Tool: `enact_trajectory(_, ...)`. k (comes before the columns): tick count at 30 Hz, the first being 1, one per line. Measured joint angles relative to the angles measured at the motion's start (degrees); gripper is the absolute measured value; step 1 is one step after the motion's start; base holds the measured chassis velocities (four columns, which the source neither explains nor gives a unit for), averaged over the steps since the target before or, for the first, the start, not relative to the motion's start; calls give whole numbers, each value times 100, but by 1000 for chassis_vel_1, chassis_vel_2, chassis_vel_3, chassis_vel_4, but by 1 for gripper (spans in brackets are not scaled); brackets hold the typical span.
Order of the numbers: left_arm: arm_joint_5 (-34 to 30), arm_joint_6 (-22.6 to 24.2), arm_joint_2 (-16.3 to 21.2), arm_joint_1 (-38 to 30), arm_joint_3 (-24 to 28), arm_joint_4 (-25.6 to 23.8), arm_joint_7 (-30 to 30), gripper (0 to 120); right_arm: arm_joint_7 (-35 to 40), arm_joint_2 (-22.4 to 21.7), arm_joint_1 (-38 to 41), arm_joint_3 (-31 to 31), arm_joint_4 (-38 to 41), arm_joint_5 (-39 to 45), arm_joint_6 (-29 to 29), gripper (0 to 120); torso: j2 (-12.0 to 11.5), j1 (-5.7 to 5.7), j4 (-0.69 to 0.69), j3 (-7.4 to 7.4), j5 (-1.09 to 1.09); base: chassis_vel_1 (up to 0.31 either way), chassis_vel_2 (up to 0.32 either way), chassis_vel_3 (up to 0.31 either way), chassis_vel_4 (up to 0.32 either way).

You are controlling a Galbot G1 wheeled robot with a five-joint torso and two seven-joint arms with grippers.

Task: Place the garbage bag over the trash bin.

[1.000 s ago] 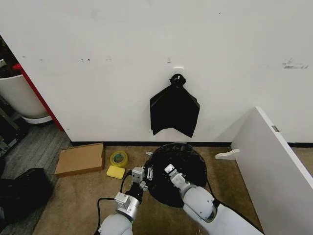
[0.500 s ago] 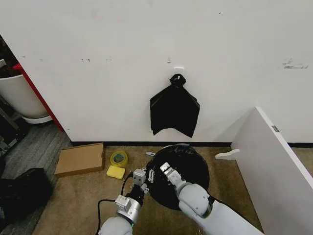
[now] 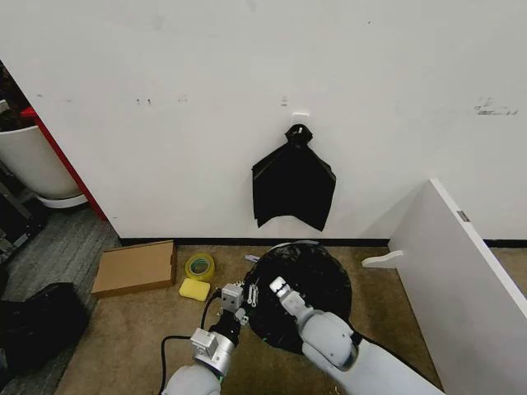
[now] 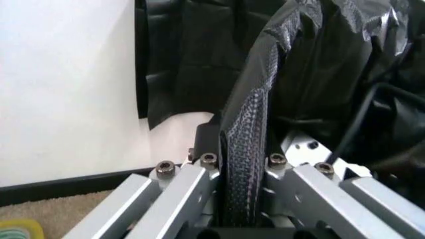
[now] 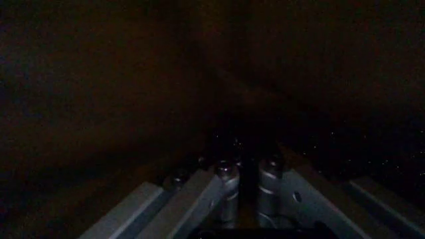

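Left claw (image 4: 242, 164) & right claw (image 3: 276, 286) pinching garbage bag (image 3: 317, 276).

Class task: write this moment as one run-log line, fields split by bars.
left end effector: shut on bag edge | right end effector: inside bag, left of middle | bag: draped over bin | bundle: on wall

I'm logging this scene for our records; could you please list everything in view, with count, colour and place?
garbage bag: one, glossy black, on the carpet by the wall, covering a round form
black bundle: one, hanging on the wall
cardboard box: one, brown, floor, left
tape roll: one, yellow-green, beside the box
sponge: one, yellow, below the tape
white board: one, leaning, right
white tub: one, far left
left hand: shut on bag film
right hand: inside the bag
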Motion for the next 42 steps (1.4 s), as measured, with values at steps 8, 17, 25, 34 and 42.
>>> enact_trajectory(8, -138, 1, -3, -36, 3, -6, -4, 3, -74, -209, -210, -37, 70, -27, -10, 0, 0, 0, -3, 0, -1, 0, 0, 0, 0)
enact_trajectory(17, -143, 6, 34, 44, 50, -44, 9, 3, 107, 110, 94, -78, -160, 255, 74, 0, 0, 0, 0, 0, 0, 0, 0, 0, 0)
enact_trajectory(25, -174, 9, 26, 75, 3, -98, 30, 3, 93, -71, -35, -108, -108, 213, 4, 0, 0, 0, -3, 0, -1, 0, 0, 0, 0)
enact_trajectory(34, -164, 7, 11, 136, 13, -120, 69, 3, 160, 108, 104, -141, -229, 213, 12, 0, 0, 0, 0, 0, -1, 0, 0, 0, 0)
enact_trajectory(42, -182, -5, 8, 195, -16, -175, 74, 3, 161, -44, -27, -94, -268, 177, 27, 0, 0, 0, -3, 0, 0, 0, 0, 0, 0)
